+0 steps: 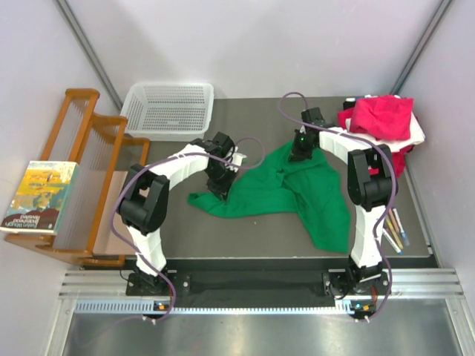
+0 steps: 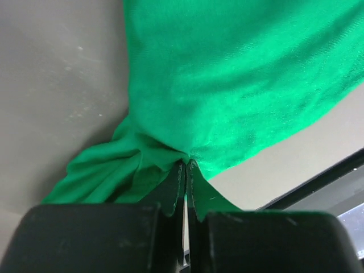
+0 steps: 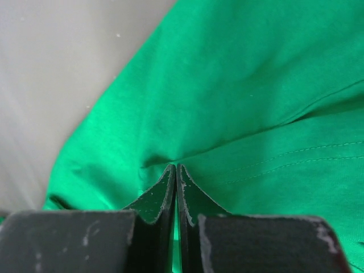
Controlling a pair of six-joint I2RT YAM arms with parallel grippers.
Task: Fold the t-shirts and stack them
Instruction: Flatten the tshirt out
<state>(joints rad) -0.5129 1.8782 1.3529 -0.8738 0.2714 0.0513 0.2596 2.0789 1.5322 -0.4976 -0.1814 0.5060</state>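
Observation:
A bright green t-shirt lies crumpled across the middle of the dark table. My left gripper is shut on its left part; in the left wrist view the fingertips pinch bunched green cloth. My right gripper is shut on its upper edge; in the right wrist view the fingertips pinch a fold of the green shirt. A heap of magenta-pink, white and red t-shirts sits at the back right corner.
A white mesh basket stands at the back left. A wooden rack with a book on it stands left of the table. Several pens lie by the right edge.

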